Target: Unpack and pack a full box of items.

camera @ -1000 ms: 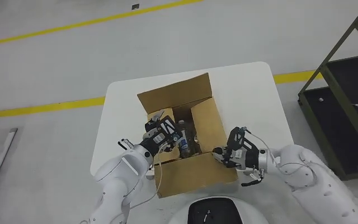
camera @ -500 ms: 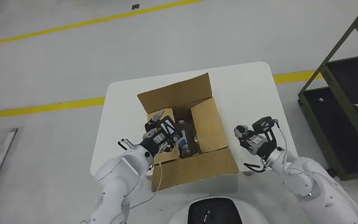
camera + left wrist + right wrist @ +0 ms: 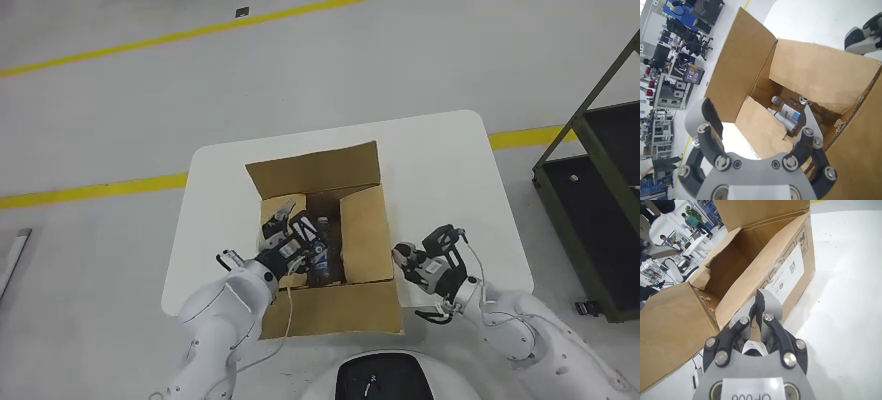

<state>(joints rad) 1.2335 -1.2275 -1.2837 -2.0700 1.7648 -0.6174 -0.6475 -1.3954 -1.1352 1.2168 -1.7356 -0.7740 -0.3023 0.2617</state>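
Since the left gripper [image 3: 294, 232] hangs wide open over the left side of the box [image 3: 315, 168], we reckon the next move comes down to one thing. The bottles [image 3: 324, 252] lie on the box floor just right of it in the top view, almost underneath.

Their long axis runs roughly top-to-bottom in the frame, caps toward the top, so the jaws would need to straddle them across that line. From the left wrist we make out a clear bottle [image 3: 789, 111] with a slimmer white bottle [image 3: 779, 117] touching alongside.

The right gripper [image 3: 420, 262] is pinched closed on nothing, outside the box by its right wall, so left is clearly nearer.

The box sits mid-frame on a white table [image 3: 440, 160]. There's grey floor with yellow lines [image 3: 150, 40] around it and a metal rack [image 3: 590, 170] at the right edge.
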